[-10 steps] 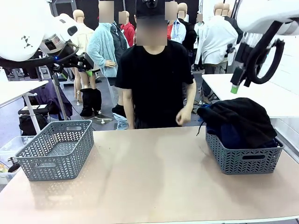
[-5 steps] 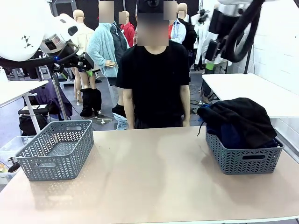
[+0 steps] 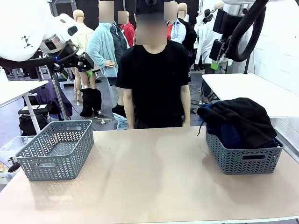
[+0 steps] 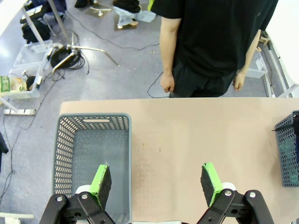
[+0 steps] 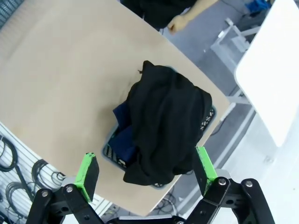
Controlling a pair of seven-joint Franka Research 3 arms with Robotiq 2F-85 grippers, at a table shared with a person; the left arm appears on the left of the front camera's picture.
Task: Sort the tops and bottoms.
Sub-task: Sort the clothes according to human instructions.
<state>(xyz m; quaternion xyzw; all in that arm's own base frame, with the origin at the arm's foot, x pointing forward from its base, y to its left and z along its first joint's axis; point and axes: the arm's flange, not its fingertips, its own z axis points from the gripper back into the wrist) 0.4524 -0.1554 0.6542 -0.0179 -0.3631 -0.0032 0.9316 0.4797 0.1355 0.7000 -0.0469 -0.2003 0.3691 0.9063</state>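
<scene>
A grey basket (image 3: 245,161) at the table's right holds a heap of clothes. A black garment (image 3: 240,116) lies on top, spilling over the rim, and the dark navy blue top (image 3: 230,135) shows beneath it. In the right wrist view the black garment (image 5: 163,126) covers most of the navy cloth (image 5: 122,123), and I cannot tell which pieces are bottoms. My right gripper (image 5: 145,163) hangs open high above this basket, and appears raised at the back right (image 3: 216,58) in the front view. My left gripper (image 4: 155,179) is open, high over the table's left part.
An empty grey basket (image 3: 56,149) stands at the table's left, also below my left fingers (image 4: 93,158). A person in a black T-shirt (image 3: 156,84) stands at the far edge, hands (image 4: 167,85) down. The tan tabletop (image 3: 154,177) lies bare between the baskets.
My right arm has swung up and to the left, from beside the full basket to high at the back. The person's raised hand has dropped to the side. The left arm is unmoved.
</scene>
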